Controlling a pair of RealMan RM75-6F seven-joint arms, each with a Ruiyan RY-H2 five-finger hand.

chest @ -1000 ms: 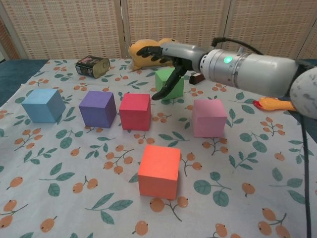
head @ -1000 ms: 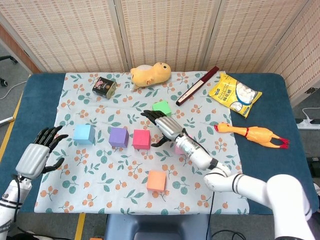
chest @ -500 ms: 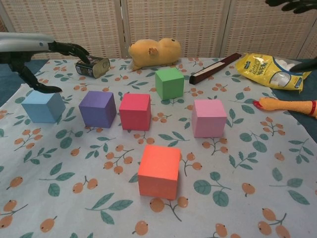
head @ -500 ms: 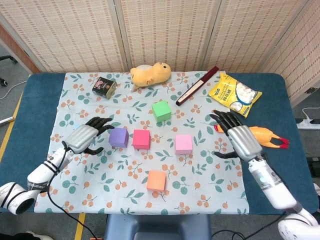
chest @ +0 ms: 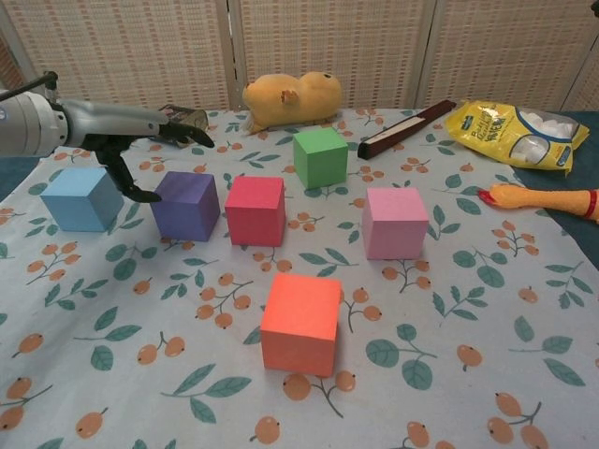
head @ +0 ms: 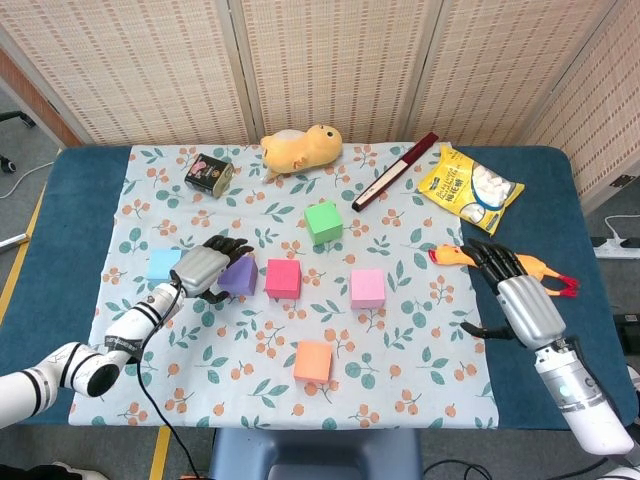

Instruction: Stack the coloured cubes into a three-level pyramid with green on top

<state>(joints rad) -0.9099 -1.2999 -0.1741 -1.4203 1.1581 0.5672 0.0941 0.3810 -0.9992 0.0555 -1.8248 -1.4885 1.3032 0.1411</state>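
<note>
Coloured cubes (head: 323,222), six, unstacked; one plush toy (head: 300,148).

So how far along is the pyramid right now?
Nothing is stacked: blue, purple, red, pink, orange and green cubes all sit apart on the cloth. The left hand hovers open at the purple cube; the right hand holds nothing. All three levels remain.

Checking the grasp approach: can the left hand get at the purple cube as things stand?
Probably yes. The left hand hovers open right over the purple cube, with gaps to the blue cube and red cube on either side for the fingers.
</note>
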